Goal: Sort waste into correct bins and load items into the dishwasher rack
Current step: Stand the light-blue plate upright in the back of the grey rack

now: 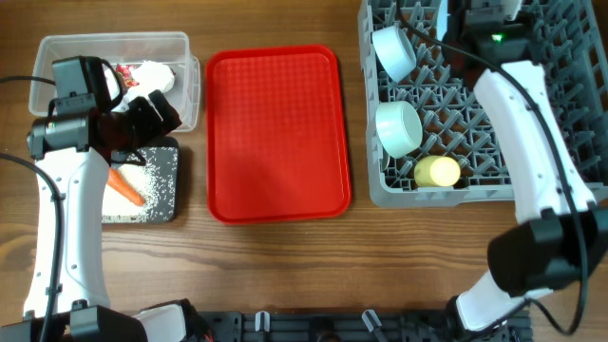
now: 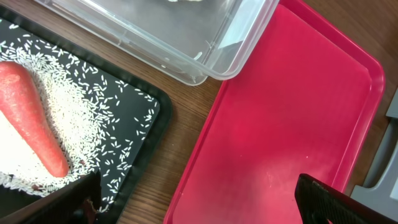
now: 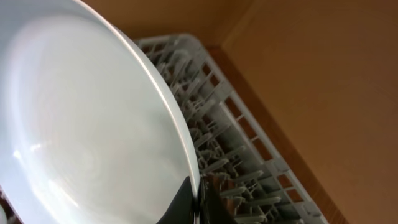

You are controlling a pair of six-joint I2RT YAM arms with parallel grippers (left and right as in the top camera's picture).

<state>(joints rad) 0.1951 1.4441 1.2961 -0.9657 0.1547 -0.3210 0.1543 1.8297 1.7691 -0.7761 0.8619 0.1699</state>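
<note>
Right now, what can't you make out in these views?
Right gripper: overhead, cut off by the top edge; right wrist view shows only a dark sliver, so open or shut is unclear.
White dish: right wrist view, it fills about the left half of the frame; plate or bowl unclear.
Clear bin contents: overhead, partly under the left arm; left wrist view cuts them off.
Yellow item in the rack: overhead, too small to identify.

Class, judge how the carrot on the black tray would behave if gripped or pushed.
The carrot looks rigid, so it probably holds shape. Its tapered, rounded body may roll or pivot. Loose rice beneath could let it slide.
</note>
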